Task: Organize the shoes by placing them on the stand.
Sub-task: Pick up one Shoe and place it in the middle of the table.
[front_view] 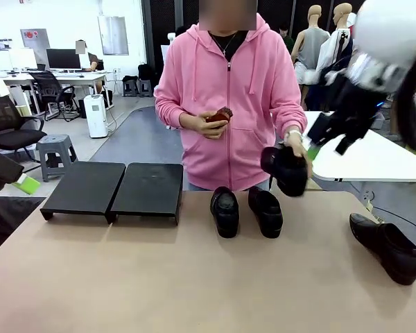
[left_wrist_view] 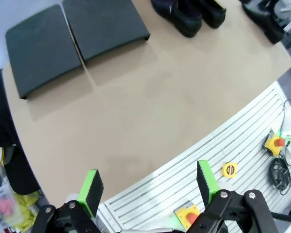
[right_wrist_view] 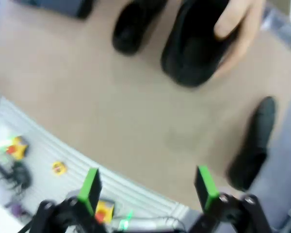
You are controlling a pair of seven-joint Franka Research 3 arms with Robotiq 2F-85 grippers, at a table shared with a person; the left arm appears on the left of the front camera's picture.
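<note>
Note the right gripper (right_wrist_view: 146, 187) spread wide and empty, near the black glossy leather loafer (front_view: 286, 171) held aloft in a person's hand (front_view: 296, 141) at the far right. Same for the left gripper (left_wrist_view: 148, 187): wide, empty. Beware pinching fingers at a handover, or losing the slick upper from a shallow grip. Beware too the long carry left to the low matte-black rectangular stand (front_view: 118, 189), bare so far. Risks clipping the two black loafers (front_view: 225, 211) on the light-brown table (front_view: 159, 277). Leaves a fourth black loafer (front_view: 387, 248) lying near right.

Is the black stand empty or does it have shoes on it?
Empty. The stand is bare on top; two shoes sit on the table beside it, one farther right, one in the person's hand.
</note>
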